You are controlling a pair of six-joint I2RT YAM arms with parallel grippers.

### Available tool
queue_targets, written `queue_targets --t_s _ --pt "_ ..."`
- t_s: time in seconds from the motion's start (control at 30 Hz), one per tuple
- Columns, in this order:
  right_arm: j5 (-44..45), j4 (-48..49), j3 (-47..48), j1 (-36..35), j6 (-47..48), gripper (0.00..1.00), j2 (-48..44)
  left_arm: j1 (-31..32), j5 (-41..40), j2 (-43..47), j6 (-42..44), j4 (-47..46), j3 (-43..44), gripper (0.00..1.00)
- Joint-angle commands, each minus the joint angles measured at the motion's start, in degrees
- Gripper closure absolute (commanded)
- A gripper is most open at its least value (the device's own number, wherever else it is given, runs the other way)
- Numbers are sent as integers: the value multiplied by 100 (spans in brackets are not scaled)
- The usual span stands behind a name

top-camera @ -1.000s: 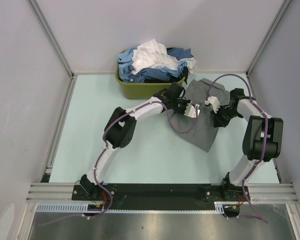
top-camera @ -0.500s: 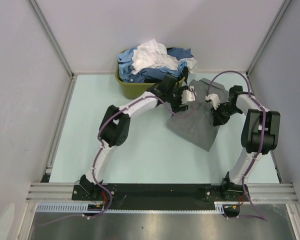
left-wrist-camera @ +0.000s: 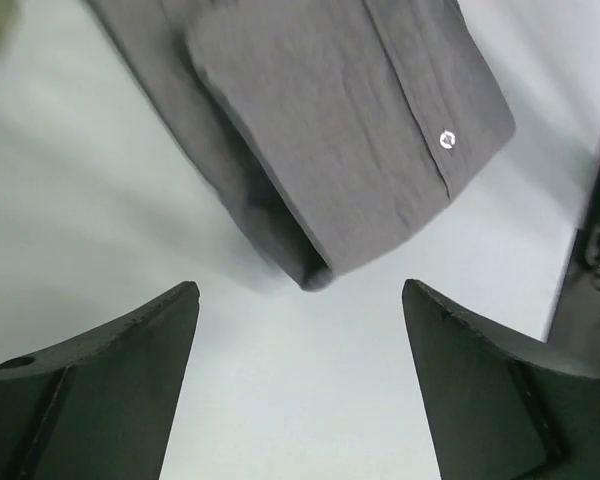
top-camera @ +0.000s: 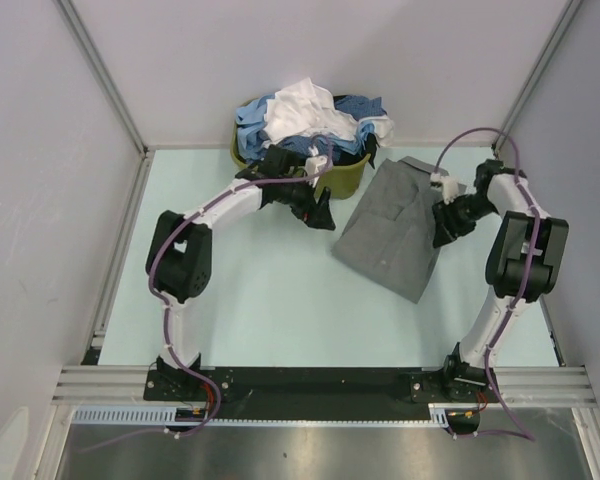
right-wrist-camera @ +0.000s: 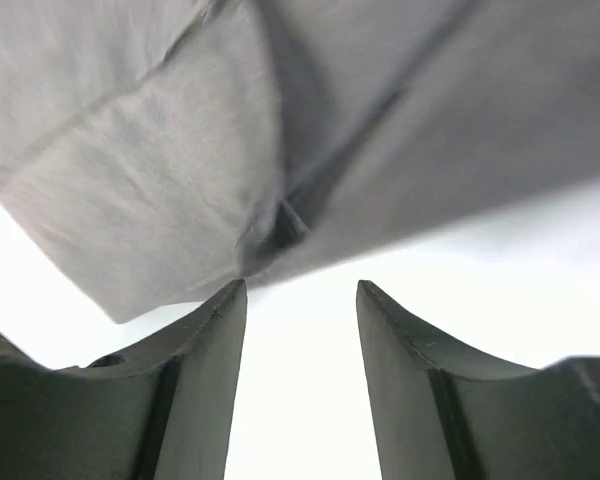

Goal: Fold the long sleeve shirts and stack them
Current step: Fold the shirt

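Observation:
A plain mid-grey long sleeve shirt (top-camera: 395,228) lies folded flat on the pale table, right of centre. My left gripper (top-camera: 323,215) stands open just left of it, beside the basket. In the left wrist view the shirt's folded edge (left-wrist-camera: 350,130) with a button lies just past the wide, empty gap of that gripper (left-wrist-camera: 300,300). At the shirt's right edge my right gripper (top-camera: 442,228) is open. The right wrist view has grey cloth (right-wrist-camera: 280,130) right beyond the tips of this gripper (right-wrist-camera: 302,290), with nothing between them. More shirts, white (top-camera: 300,105) and blue (top-camera: 255,125), are heaped in the basket.
An olive-green plastic basket (top-camera: 352,180) stands at the back centre against the wall. Grey walls and metal rails (top-camera: 120,250) close the table on left, back and right. Bare table surface (top-camera: 270,290) lies in front of the shirt.
Both grippers have opened and let go of the grey shirt, which now lies flat. The left arm has pulled back left toward the basket; the right has stayed at the shirt's right edge.

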State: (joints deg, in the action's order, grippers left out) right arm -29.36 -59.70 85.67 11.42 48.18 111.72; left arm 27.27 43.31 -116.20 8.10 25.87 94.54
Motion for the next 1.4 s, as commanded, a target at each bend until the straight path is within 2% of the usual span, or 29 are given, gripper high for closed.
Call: queue_targets --t_s 0.0,0.17,0.33,0.4,0.6,0.7,0.73,0.8,0.83,1.0,1.03,1.2,1.23,1.27,1.3,1.37 --pt "-639 -761 732 291 -888 46 -177 59 319 98 -1450 -775 -427 12" --pt "-1255 -473 425 -287 -1864 46 -371 103 195 -139 -1688 -1092 -612 13" --pt "-1405 432 99 -640 -2418 47 -265 173 389 -464 -1742 -1154 -472 25" --pt "-1571 651 73 -816 -2638 48 -195 226 398 -526 -1724 -1224 -472 25" --pt "-1327 1416 -436 -1291 -3051 53 42 341 406 -693 -1776 -1338 -559 29" --pt "-1186 1680 -498 -1221 -3174 55 401 358 441 -798 -1855 -1452 -604 38" --pt "-1168 1733 -490 -1186 -3218 55 490 358 459 -877 -1890 -1462 -604 48" --pt "-1133 1848 -402 -1012 -3280 54 744 350 415 -956 -2048 -1453 -604 60" --pt "-1142 1866 -384 -967 -3289 54 815 341 259 -1027 -2110 -1401 -595 73" --pt "-1080 1971 -384 -993 -3254 52 1062 279 -436 -1098 -2146 -1075 -700 99" --pt "-1071 1971 -384 -1019 -3245 52 1088 271 -516 -1098 -2128 -1049 -753 100" --pt "-1133 1954 -411 -1019 -3237 51 1036 218 -605 -1115 -2146 -1022 -762 100" --pt "-1159 1919 -402 -984 -3236 51 931 218 -509 -1080 -2111 -1040 -753 96" --pt "-1281 1744 -323 -897 -3193 51 852 218 -429 -1019 -2006 -1066 -762 89" --pt "-1395 1621 -270 -835 -3184 50 764 200 -194 -801 -1936 -1110 -805 71" --pt "-1868 1287 -182 -686 -3236 47 344 183 19 -284 -1716 -1408 -1130 57"
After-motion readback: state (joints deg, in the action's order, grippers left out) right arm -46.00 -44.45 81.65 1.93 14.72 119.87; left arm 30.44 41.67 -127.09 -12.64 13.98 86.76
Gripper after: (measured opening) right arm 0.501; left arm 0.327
